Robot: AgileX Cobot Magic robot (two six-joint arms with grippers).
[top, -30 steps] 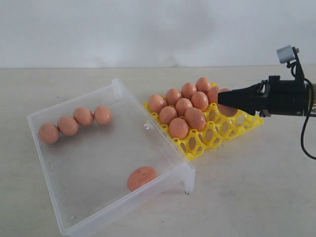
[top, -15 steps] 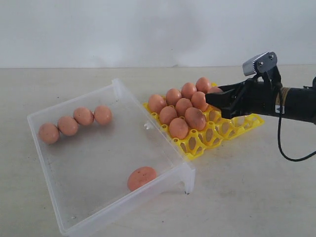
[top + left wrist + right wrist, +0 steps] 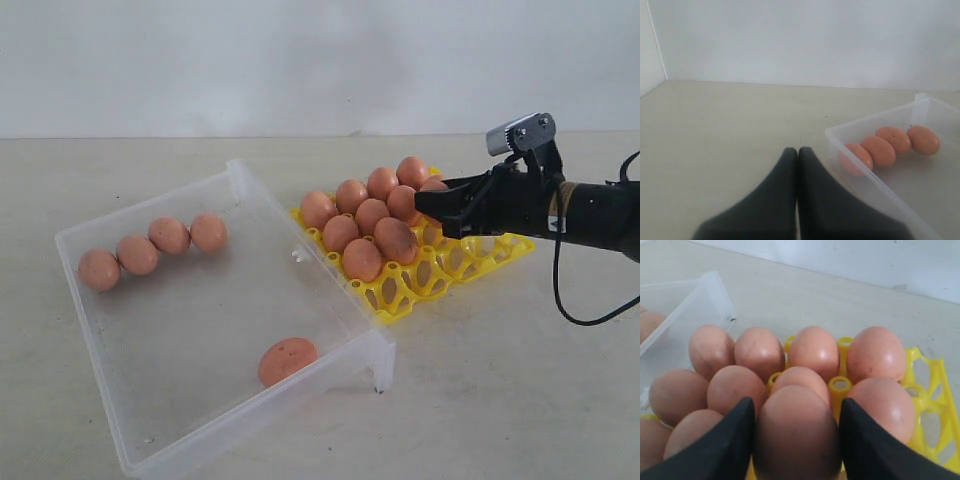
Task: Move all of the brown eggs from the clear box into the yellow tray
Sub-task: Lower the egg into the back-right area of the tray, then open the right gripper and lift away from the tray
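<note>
My right gripper (image 3: 442, 206) hovers low over the right part of the yellow tray (image 3: 420, 282), shut on a brown egg (image 3: 796, 437) held between its two black fingers (image 3: 735, 440). Several brown eggs (image 3: 362, 228) fill the tray's cups ahead of it. The clear box (image 3: 250, 412) stands to the left with a row of brown eggs (image 3: 152, 246) along its far wall and one egg (image 3: 287, 360) near its front wall. My left gripper (image 3: 798, 151) is shut and empty, just outside the clear box's corner (image 3: 866, 176); it does not show in the exterior view.
The pale tabletop (image 3: 500, 380) stretches around the box and tray, with a white wall (image 3: 300, 60) behind. A black cable (image 3: 590, 315) hangs from the right arm.
The right gripper has moved left over the tray with the egg, and its wrist has turned so that the camera now sits on top. The eggs in the box have not moved.
</note>
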